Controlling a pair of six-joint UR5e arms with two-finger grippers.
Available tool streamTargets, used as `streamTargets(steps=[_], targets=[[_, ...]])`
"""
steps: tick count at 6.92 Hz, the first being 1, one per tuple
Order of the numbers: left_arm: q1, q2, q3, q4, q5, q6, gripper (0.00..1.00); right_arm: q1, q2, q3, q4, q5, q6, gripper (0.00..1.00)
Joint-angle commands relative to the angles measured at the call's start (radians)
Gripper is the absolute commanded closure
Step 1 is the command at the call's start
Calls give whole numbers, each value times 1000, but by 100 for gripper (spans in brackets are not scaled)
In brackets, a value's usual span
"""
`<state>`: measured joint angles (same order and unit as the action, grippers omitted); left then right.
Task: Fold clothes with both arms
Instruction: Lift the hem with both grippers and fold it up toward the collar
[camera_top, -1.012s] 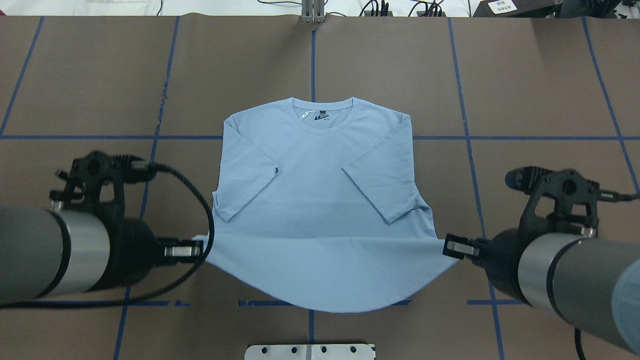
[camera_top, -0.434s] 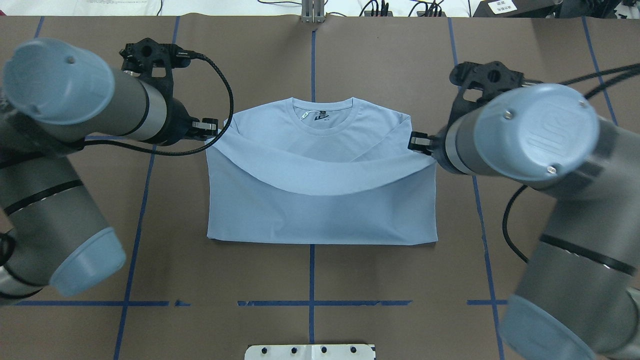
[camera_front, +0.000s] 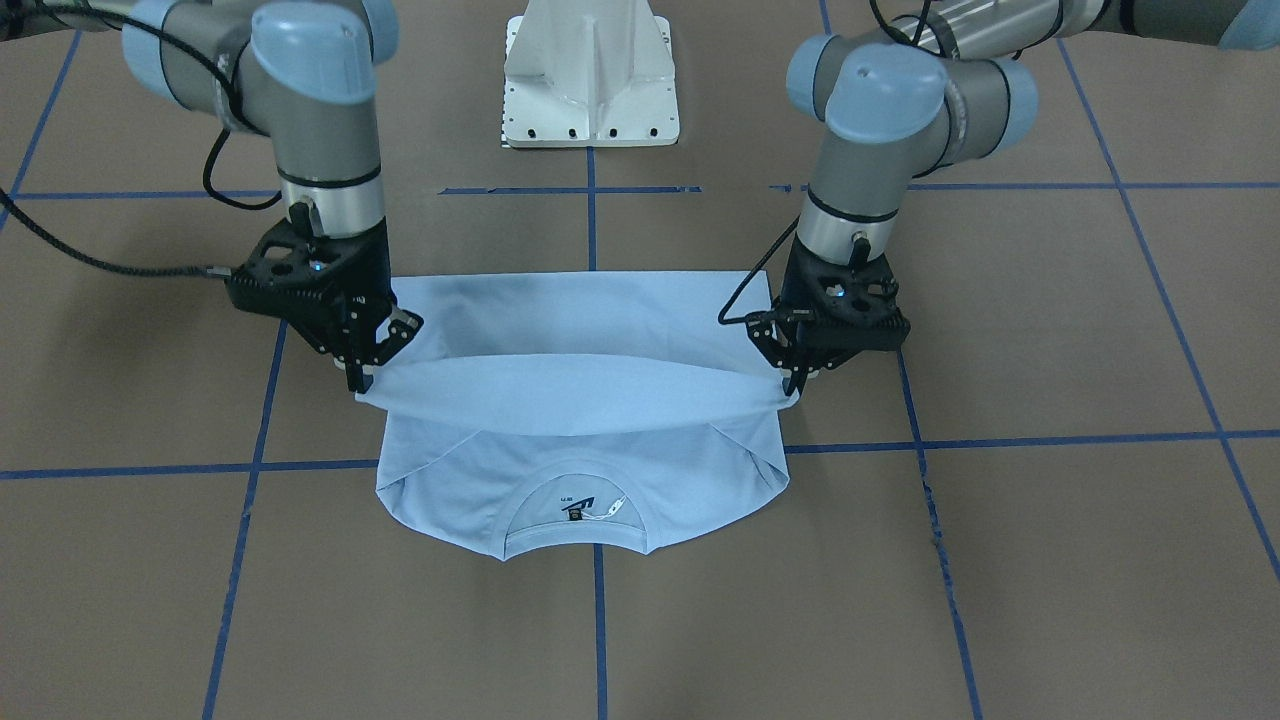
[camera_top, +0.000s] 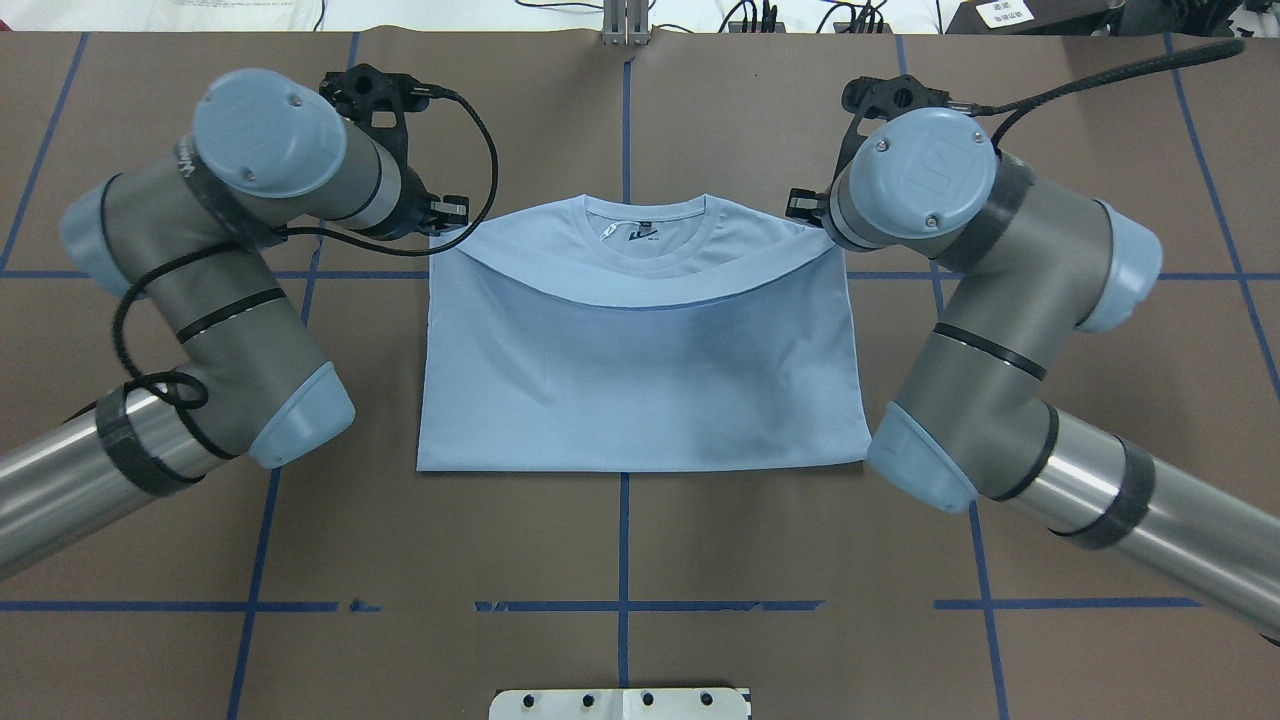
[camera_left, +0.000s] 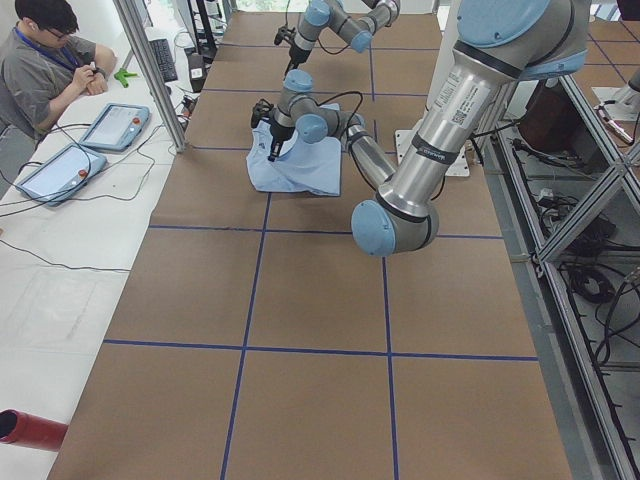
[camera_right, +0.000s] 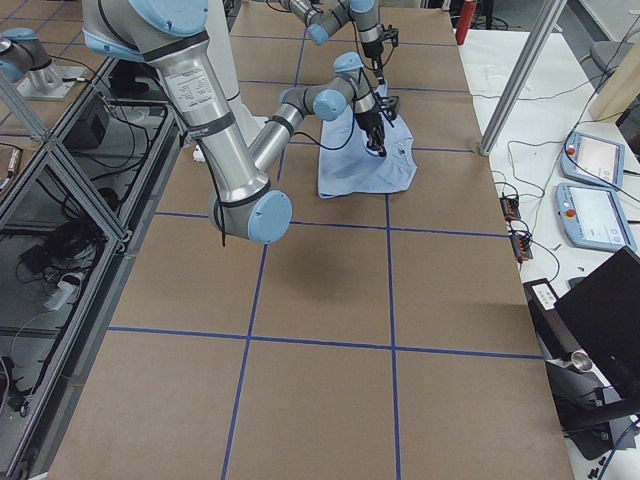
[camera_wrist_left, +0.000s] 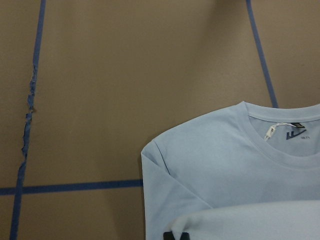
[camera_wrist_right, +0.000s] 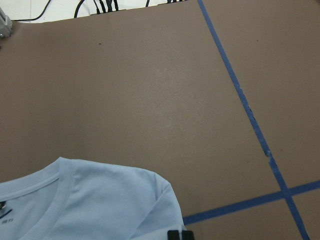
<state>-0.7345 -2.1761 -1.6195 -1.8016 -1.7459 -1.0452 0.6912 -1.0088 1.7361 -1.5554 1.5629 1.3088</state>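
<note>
Pinching the T-shirt (camera_top: 640, 380) hem, left fingers (camera_top: 448, 209) and right fingers (camera_top: 801, 204) flank it on the blue-taped table (camera_top: 1050, 150).

**Markings survey: nothing fully legible**

1. T-shirt (camera_top: 640, 380): inside the back of the collar is a dark neck print (camera_wrist_left: 295, 135), a slanted stylised mark with a tiny line of characters beside it. The characters are too small to read. A white tag (camera_wrist_left: 270, 131) just beside it shows no readable text.
2. Left arm (camera_left: 452, 105): dark lettering runs along the silver tube; not legible.
3. Right arm (camera_right: 200, 95): similar lettering along its tube; not legible.
4. The right arm's joint cap (camera_top: 925, 172) bears a raised emblem; its letters are uncertain.
5. Paper label (camera_top: 1005, 12) beyond the table's far edge: dark printed lines, unreadable.
</note>
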Motion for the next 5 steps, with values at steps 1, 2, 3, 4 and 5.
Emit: streamTargets(steps=[1,2,3,4,5], targets=[[1,-54,244,-173,32,2,100,11,64,-237,156,-3,-13,100],[6,-65,306,-223,49,7,100,11,64,-266,162,-4,-16,100],[7,-71,323,-229,60,7,100,14,62,-270,164,-3,-16,100],[7,-71,323,-229,59,8,100,24,65,-268,172,-1,-26,100],[7,-71,322,-229,59,7,100,24,53,-270,179,-6,-37,100]])
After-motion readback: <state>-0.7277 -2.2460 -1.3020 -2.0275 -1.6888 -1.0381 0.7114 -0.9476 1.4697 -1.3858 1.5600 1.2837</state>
